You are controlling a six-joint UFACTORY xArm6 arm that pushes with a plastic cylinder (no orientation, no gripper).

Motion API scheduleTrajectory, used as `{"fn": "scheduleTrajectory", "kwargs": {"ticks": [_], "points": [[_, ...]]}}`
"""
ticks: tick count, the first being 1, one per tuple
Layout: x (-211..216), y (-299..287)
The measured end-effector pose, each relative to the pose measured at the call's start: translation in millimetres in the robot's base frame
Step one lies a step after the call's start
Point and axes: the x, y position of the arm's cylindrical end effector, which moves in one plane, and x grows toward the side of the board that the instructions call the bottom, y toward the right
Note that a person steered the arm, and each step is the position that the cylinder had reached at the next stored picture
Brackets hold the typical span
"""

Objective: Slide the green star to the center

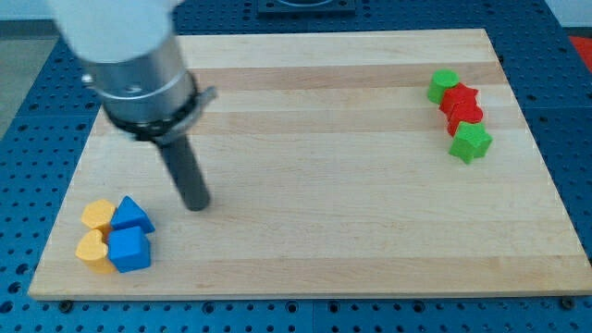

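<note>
Our arm carries no claw, so there is nothing to release, clench or grasp; it ends in a dark rod, and my tip (196, 204) rests on the wooden board (305, 231) in its left half. The tip stands just right of and slightly beyond the near-left cluster, touching none of it. We log four blocks there: a yellow block (96, 215), shape unclear; a blue triangle (132, 215); a yellow heart (93, 249); and a blue block (129, 250), roughly cubic. They sit pressed together.

The green star (471, 142) lies at the far right, well apart from the tip. It is the nearest block of a short column: a green cylinder (443, 85) farthest, then a red star (460, 97) and a red block (465, 116), shape unclear, touching in sequence.
</note>
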Motion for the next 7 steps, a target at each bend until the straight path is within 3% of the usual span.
{"fn": "scheduleTrajectory", "kwargs": {"ticks": [1,5,6,7], "points": [[0.0,57.8],[-5.7,414.3],[-51.8,427.4],[-64.7,383.3]]}}
